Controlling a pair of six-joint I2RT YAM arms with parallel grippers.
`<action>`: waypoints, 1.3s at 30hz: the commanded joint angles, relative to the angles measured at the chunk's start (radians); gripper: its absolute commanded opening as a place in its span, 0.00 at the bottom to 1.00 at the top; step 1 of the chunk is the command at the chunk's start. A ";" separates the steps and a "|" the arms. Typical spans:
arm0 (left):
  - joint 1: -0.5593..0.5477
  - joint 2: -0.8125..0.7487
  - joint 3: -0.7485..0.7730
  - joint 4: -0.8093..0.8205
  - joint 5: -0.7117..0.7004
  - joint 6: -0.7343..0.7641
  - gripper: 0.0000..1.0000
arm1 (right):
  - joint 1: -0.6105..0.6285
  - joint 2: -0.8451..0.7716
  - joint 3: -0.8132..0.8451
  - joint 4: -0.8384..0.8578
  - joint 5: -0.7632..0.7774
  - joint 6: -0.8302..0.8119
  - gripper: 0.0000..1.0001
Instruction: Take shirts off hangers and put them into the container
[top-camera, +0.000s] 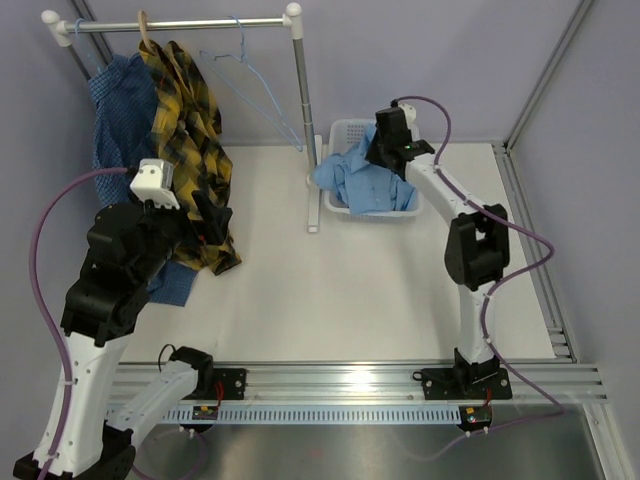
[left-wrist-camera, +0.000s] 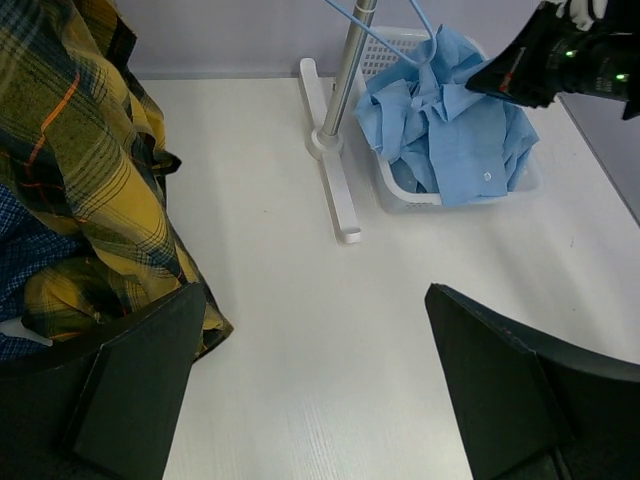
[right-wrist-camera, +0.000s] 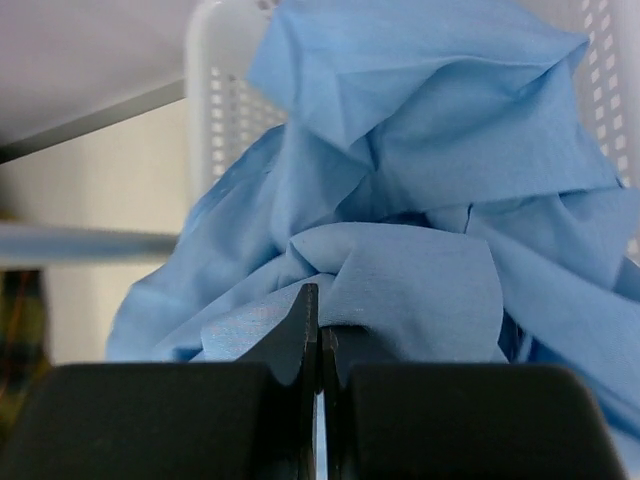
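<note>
**Light blue shirt binned; two shirts hang on the rail.**
The light blue shirt (top-camera: 365, 180) lies heaped in the container (top-camera: 345, 128). The right hand (right-wrist-camera: 318, 310), fully closed, holds a fold of it, tucking it in; the pinched fold shows. Well to the container's left, the left hand (left-wrist-camera: 312, 300) gapes beside the plaid shirt (top-camera: 190, 100), apparently ready to grasp.

Your robot lab cell, white table (top-camera: 330, 300), aluminium rail (top-camera: 350, 378) under your two arms (top-camera: 470, 250), bare lilac walls (top-camera: 450, 60)
</note>
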 joint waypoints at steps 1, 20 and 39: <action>0.005 -0.019 -0.010 0.007 -0.042 0.011 0.99 | -0.007 0.128 0.152 -0.050 0.083 0.038 0.00; 0.005 0.012 0.085 -0.004 -0.085 -0.029 0.99 | -0.038 0.179 0.291 -0.315 -0.192 0.043 0.57; 0.052 0.457 0.596 -0.002 -0.436 0.144 0.99 | -0.040 -0.718 -0.146 -0.185 -0.208 -0.256 0.99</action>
